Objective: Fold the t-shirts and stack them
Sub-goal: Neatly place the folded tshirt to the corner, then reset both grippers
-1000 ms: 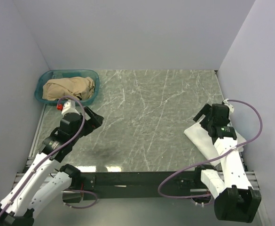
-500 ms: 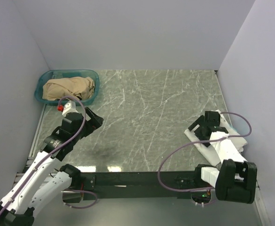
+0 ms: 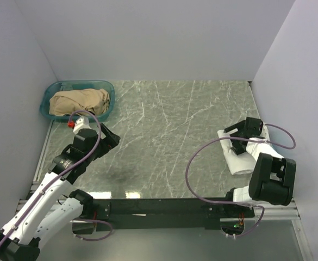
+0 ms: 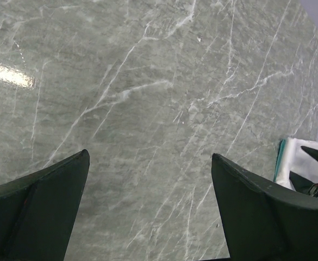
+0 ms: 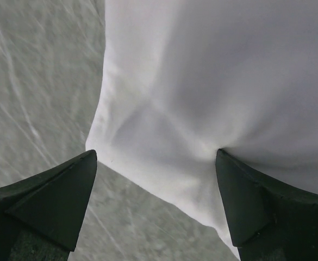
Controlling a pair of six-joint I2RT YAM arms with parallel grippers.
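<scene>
- Saw the right arm (image 3: 268,175) move lower over the last second, elbow pushed out from the base, forearm still stretched out across the cloth.
- Found the right gripper (image 3: 234,138) hanging just above the white t-shirt (image 3: 240,160), jaws spread wide and pinching nothing. Made out only smooth white cloth and a soft crease beneath the fingers in the wrist view.
- Placed the white t-shirt at the right edge of the table (image 3: 169,125), near the right wall, lying as a compact folded rectangle, with no more of it uncovered than a second ago.
- Caught a thin teal edge along the near side of that white bundle in the left wrist view, probably the teal t-shirt (image 4: 279,160) lying underneath. Could not confirm it from overhead.
- Noticed almost no change on the left: left gripper (image 3: 110,136) hovering over bare stone, well apart from the shirts, fingers spread and empty.
- Spotted the basket (image 3: 77,84) in the far left corner with a tan cloth (image 3: 80,102) heaped inside, looking the same as before.
- Read the open jaws as a release already made, so judged the folding and stacking done or very nearly so. Expected at most a tidy-up of the stack, then a retreat.
</scene>
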